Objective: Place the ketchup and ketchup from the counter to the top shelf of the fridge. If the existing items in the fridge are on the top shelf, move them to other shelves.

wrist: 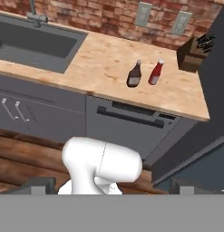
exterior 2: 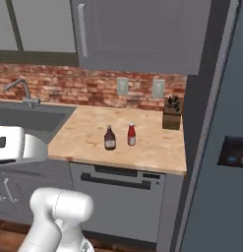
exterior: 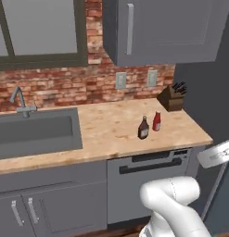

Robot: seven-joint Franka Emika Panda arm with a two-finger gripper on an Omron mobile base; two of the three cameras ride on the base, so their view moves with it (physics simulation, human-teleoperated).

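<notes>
Ketchup bottles: two small upright bottles stand on the light tan wood-grain counter, toward its right end, above the grey dishwasher front. The bright red bottle with a white cap stands just beside the dark brownish-red, slightly wider bottle; the two are near each other but apart. A dark wooden knife block sits behind them against the red brick wall, and the dark grey sink basin lies well to the left.

The slate-grey fridge stands to the right of the counter with its door closed, so the top shelf is not visible.

Gripper: the two dark finger tips stand wide apart at the bottom of the hand view, holding nothing, well back from the counter.

Handling, as judged: both bottles look light, rigid and smooth-sided, tall for their footprint, so they are likely to tip if nudged. Take hold across the body below the shoulder, not at the narrow neck or cap. Approach the red bottle from the side away from its neighbour. The fridge door will probably need opening first.
</notes>
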